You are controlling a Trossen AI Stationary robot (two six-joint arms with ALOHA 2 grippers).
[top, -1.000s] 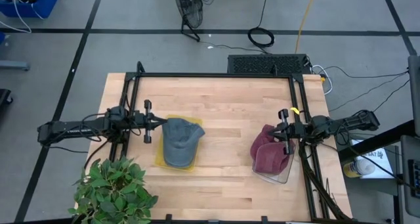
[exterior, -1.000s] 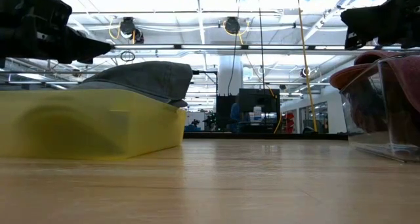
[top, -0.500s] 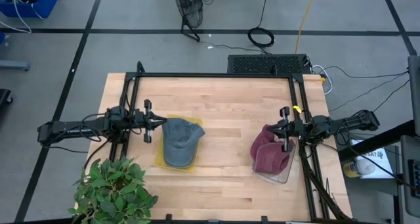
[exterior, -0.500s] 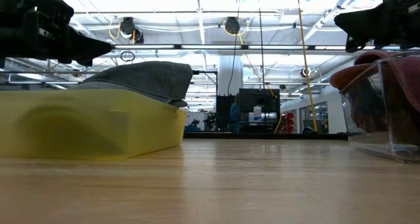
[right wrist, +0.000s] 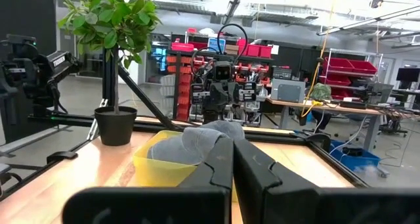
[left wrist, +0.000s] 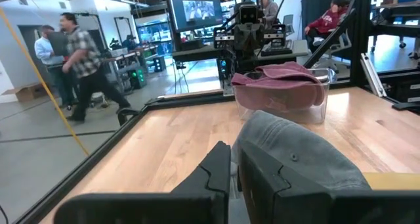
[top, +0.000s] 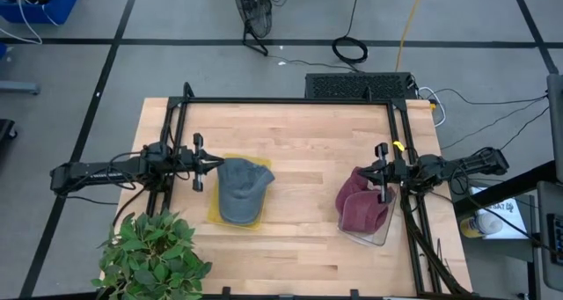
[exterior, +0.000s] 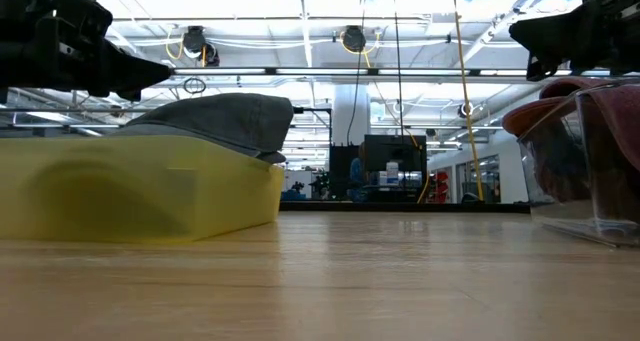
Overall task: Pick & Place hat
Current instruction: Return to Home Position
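Note:
A grey cap (top: 242,187) lies crown-up in a shallow yellow tray (top: 214,214) on the left half of the table; it also shows in the low view (exterior: 215,116) and the left wrist view (left wrist: 298,161). A maroon hat (top: 359,205) sits in a clear container (top: 376,234) on the right. My left gripper (top: 214,164) is shut and hovers level at the cap's left edge, slightly above the cap (left wrist: 233,175). My right gripper (top: 376,174) is shut and hovers just above the maroon hat's right side (right wrist: 233,161).
A potted plant (top: 154,256) stands at the table's near left corner. A black frame (top: 290,100) runs along the far, left and right sides. Bare wood (top: 303,181) lies between tray and container. People move in the room beyond (left wrist: 79,60).

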